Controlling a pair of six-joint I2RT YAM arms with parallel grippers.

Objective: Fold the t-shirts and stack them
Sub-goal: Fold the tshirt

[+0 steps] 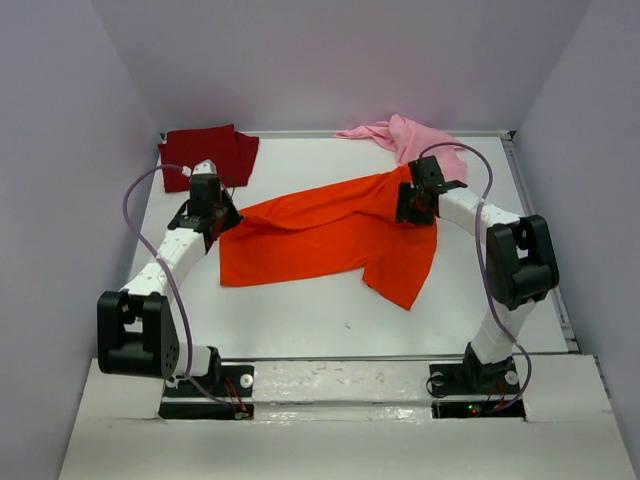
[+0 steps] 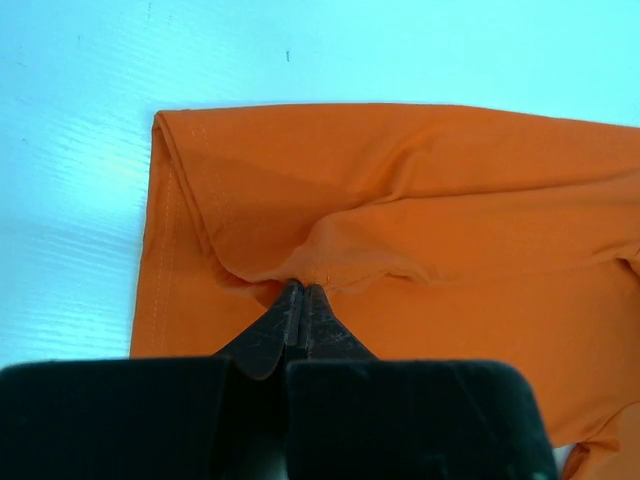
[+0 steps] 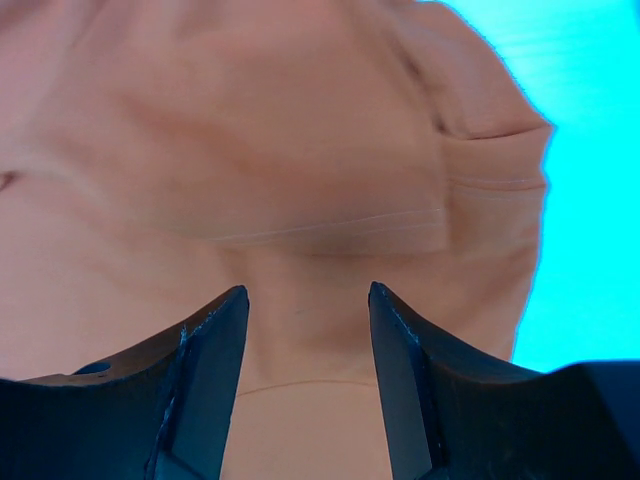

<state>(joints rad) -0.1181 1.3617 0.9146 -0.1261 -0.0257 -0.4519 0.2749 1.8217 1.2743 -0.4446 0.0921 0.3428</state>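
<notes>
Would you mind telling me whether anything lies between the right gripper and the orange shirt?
Nothing visible does. The right gripper hangs open at the far right corner of the orange shirt. The pink shirt lies just beyond it, not between. The left gripper is shut on the orange shirt at its left edge.

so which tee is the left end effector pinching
The orange t-shirt, mid-table: the left end effector is shut on its cloth. The dark red tee and pink tee lie ungripped.
</notes>
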